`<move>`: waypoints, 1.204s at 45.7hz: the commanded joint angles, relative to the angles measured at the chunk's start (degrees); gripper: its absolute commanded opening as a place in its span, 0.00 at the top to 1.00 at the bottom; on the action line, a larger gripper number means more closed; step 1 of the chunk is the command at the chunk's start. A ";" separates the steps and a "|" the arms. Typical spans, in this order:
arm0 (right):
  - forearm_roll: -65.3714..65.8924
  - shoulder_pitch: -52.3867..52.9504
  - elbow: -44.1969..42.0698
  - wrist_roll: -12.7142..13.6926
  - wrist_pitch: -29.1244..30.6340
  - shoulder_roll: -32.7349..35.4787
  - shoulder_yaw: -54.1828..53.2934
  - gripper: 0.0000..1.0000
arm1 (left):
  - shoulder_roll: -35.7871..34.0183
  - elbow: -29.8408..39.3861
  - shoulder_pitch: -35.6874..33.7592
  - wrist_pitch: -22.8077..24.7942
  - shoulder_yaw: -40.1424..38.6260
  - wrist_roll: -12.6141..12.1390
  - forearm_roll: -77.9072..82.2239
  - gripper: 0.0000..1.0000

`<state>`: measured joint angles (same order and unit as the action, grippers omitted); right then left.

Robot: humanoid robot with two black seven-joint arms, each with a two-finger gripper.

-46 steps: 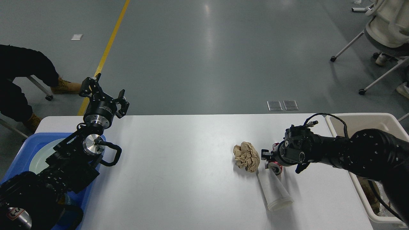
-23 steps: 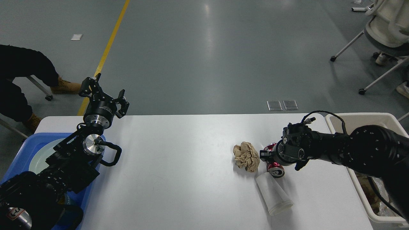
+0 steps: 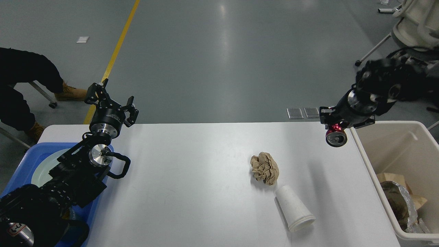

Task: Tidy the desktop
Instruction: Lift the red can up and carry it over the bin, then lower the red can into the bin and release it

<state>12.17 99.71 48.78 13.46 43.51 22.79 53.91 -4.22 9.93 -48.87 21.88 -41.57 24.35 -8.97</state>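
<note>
In the head view, the desktop (image 3: 192,178) is stretching across the lower part of the picture, white and smooth, with rounded far corners.

The right gripper (image 3: 333,127) is hanging in the air above the far right part of the desktop, near the far left corner of the beige bin (image 3: 363,161). Its fingers are closing on a red can (image 3: 336,136), which is hanging below them off the surface with its silver end facing the camera.

The left gripper (image 3: 110,102) is hovering over the far left edge of the desktop, pointing away from the camera. Its 2 fingers are standing spread apart and are gripping nothing.

A crumpled brown paper ball (image 3: 264,168) is lying on the desktop right of the middle. Just beside it, nearer the camera, a white paper cup (image 3: 294,212) is lying on its side with its wide mouth pointing toward the near edge; whether the 2 are touching is not clear.

A blue tray (image 3: 20,164) is sitting at the left end of the desktop, partly hidden by the left arm, with a pale round plate (image 3: 46,166) lying in it.

The beige bin is standing off the right end of the desktop, and crumpled foil and brown paper (image 3: 399,202) are lying in its near part.
</note>
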 commanded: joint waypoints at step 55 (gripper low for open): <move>13.93 7.63 -7.20 0.17 11.49 17.63 18.60 1.00 | 0.00 0.00 0.00 0.00 0.00 -0.01 0.00 0.04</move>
<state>23.86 117.84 45.15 13.72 55.00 38.66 72.38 -4.22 9.93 -48.87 21.89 -41.57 24.38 -8.96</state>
